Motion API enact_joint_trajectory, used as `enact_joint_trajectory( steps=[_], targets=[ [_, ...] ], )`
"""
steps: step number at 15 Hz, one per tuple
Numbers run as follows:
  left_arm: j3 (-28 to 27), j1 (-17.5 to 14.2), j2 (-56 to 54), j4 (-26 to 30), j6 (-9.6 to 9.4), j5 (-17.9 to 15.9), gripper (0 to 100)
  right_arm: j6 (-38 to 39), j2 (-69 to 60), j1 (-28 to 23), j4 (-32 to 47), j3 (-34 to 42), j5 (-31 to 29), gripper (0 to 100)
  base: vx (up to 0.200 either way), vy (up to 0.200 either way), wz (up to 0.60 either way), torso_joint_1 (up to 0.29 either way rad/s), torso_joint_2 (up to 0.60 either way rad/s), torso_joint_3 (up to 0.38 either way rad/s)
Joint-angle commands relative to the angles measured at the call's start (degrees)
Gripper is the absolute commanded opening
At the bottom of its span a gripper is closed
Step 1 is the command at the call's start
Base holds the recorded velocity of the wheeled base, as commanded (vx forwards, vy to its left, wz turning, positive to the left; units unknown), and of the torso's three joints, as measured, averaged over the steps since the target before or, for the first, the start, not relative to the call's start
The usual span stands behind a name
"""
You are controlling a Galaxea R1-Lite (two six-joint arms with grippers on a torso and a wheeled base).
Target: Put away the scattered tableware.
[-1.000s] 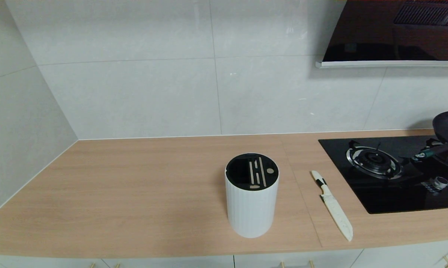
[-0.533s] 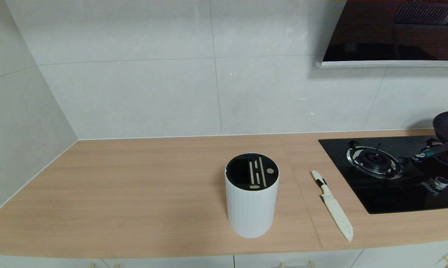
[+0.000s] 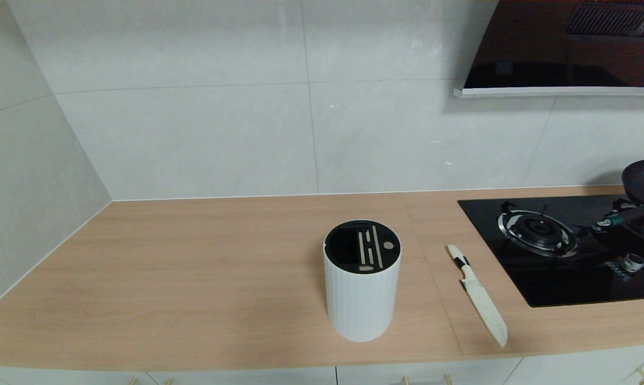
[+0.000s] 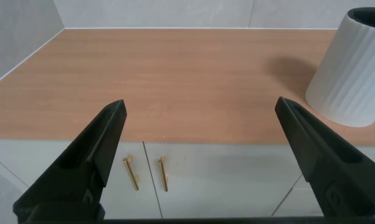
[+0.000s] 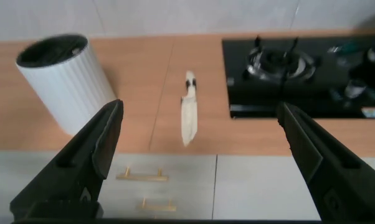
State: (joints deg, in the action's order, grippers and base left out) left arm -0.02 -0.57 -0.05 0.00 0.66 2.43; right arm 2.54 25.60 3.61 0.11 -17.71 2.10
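Nothing on the counter moved; knife (image 3: 477, 295) lay lower right, near white holder (image 3: 361, 289); left gripper (image 4: 200, 109) and right gripper (image 5: 200, 107) stood spread apart.

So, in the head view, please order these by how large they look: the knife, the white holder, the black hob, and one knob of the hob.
1. black hob, largest even though the picture's edge cuts it
2. white holder
3. knife, long but thin
4. knob, clearly smallest
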Motion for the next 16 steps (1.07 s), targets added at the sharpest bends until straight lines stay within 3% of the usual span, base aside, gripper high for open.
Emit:
enact_joint_trajectory(
  steps=[1,5,10,16],
  targets=[
    [0.0,0.0,0.0,0.0,0.04,0.0,100,-0.3,15.6,0.4,-0.5,-6.5,0.7,100,0.000,0.000,0.00,0.000,0.00,0.000],
    [0.0,0.0,0.0,0.0,0.04,0.0,100,-1.4,27.0,1.1,-1.5,-9.7,0.8,100,0.000,0.000,0.00,0.000,0.00,0.000],
    [0.0,0.0,0.0,0.0,0.13,0.0,100,-1.5,41.7,1.8,-14.4,-9.7,0.6,100,0.000,0.000,0.00,0.000,0.00,0.000],
    [0.0,0.0,0.0,0.0,0.22,0.0,100,-1.5,54.7,1.8,-24.3,-9.7,0.4,100,0.000,0.000,0.00,0.000,0.00,0.000]
  ],
)
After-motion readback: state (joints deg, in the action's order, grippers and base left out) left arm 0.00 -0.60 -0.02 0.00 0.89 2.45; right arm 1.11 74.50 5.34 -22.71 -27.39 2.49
